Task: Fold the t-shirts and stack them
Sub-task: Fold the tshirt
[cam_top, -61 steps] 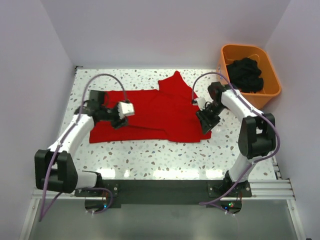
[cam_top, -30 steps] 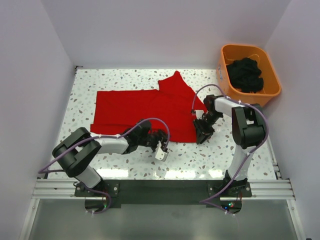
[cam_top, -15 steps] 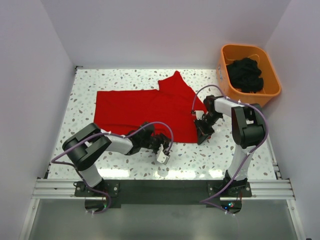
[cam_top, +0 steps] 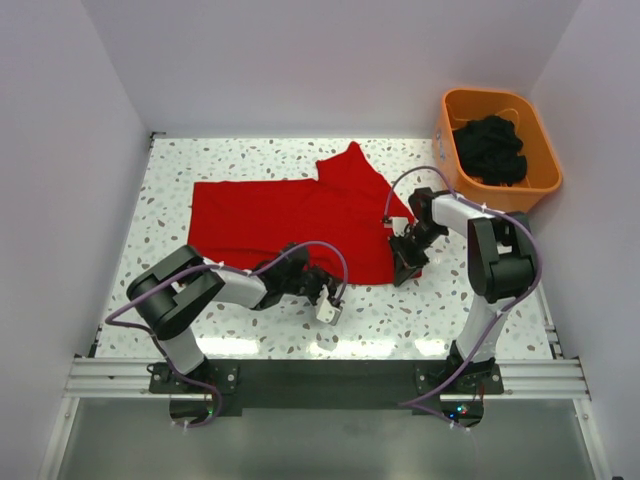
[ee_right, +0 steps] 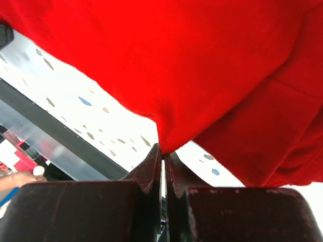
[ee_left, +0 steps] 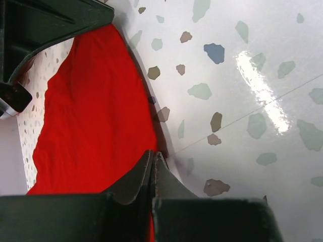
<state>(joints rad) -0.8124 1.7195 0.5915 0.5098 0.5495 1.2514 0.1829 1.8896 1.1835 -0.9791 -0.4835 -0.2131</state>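
Top external view: the red t-shirt [cam_top: 290, 225] lies spread flat across the middle of the speckled table [cam_top: 450, 310]. Its long side runs across the table's width, and one pointed part reaches toward the table's far edge. The left gripper [cam_top: 318, 290] sits low at the shirt's near hem, about midway across the table, with its arm folded close to the tabletop. The right gripper [cam_top: 405, 262] is at the shirt's near right corner, in the table's right half. An orange tub [cam_top: 545, 180] stands at the table's far right corner, holding a heap of black cloth [cam_top: 490, 148], well apart from the shirt.

In the left wrist view the two fingers [ee_left: 131, 184] are pressed together with no gap. Their tips meet at the edge of the red cloth, where it borders the bare tabletop. A sliver of red shows between them lower down, so they pinch the hem.

In the right wrist view the fingers [ee_right: 146, 174] are also closed tight. The shirt's edge is drawn into a point that runs straight in between them, so they grip the cloth. Whether that corner is clear of the table I cannot tell.
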